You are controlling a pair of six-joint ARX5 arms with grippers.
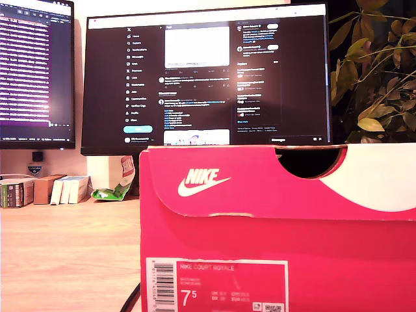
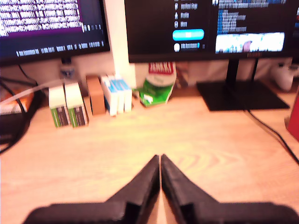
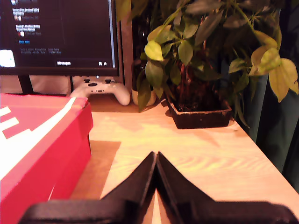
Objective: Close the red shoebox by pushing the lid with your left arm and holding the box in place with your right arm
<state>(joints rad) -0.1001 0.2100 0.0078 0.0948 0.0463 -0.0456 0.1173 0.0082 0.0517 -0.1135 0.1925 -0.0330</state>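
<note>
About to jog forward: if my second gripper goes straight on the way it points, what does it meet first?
My second gripper, shut, points over bare desk. Straight on, it would probably first reach the game controller; depth is unclear. The red shoebox lies beside that line.

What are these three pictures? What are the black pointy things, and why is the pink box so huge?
They come from a robot with two arms. One camera stands on the desk, right up against the red shoebox, so the box fills its picture. Its lid looks down already. The other two cameras ride on the arms. The black pointy things are the jaws: my first gripper and my second gripper. Both are shut and hold nothing. Behind the first are small boxes and monitors. Beside the second are the shoebox, a game controller and a potted plant.
</note>
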